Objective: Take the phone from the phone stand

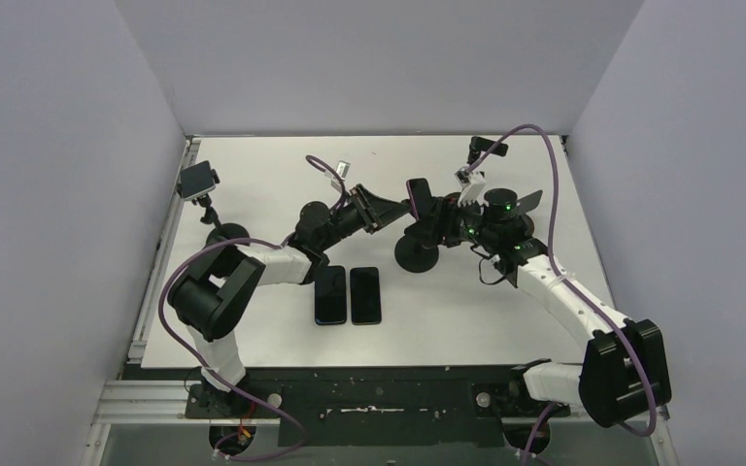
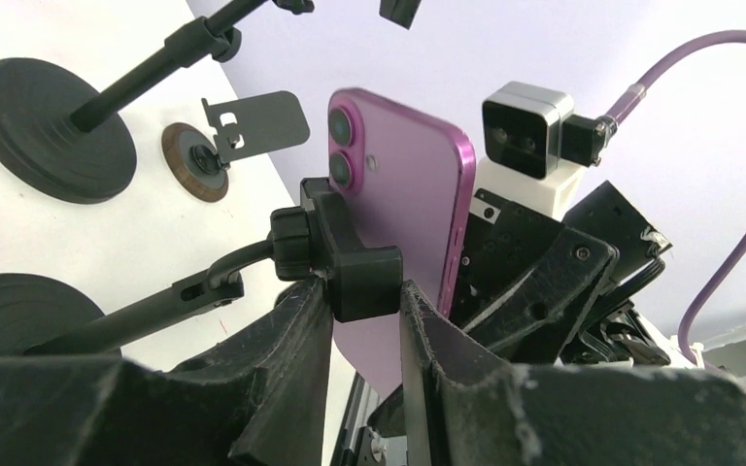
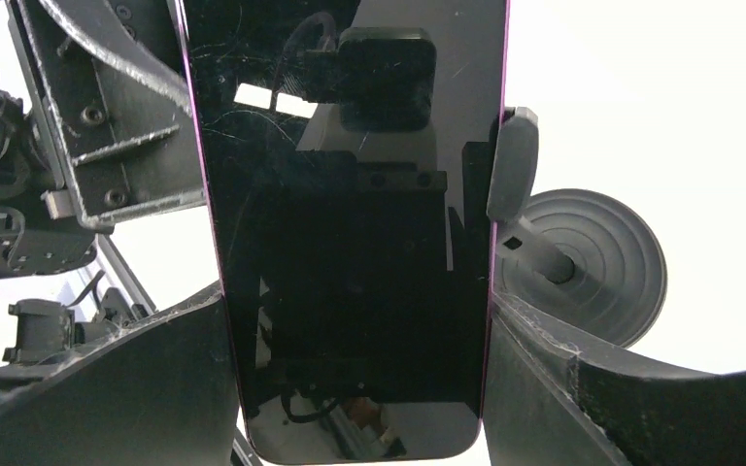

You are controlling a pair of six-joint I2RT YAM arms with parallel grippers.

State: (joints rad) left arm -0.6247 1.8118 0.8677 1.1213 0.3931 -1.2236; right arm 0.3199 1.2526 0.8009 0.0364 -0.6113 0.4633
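- phone stand (image 1: 416, 254): the left gripper (image 2: 364, 296) is clamped on its holder (image 2: 355, 267); brace firmly (it could tip).
- phone (image 3: 350, 243): seated in that holder.
- right gripper (image 3: 355, 311): its jaws pinch the phone's long edges; slide it straight out, no twisting.

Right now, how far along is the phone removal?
Done: reach and grip. In hand: the left tool is shut on the stand's clamp, and the right tool is shut across the purple phone by its edges. Left: it still sits in the clamp, so pulling it free and setting it down remain. Nearby, two other phones lie flat on the table.
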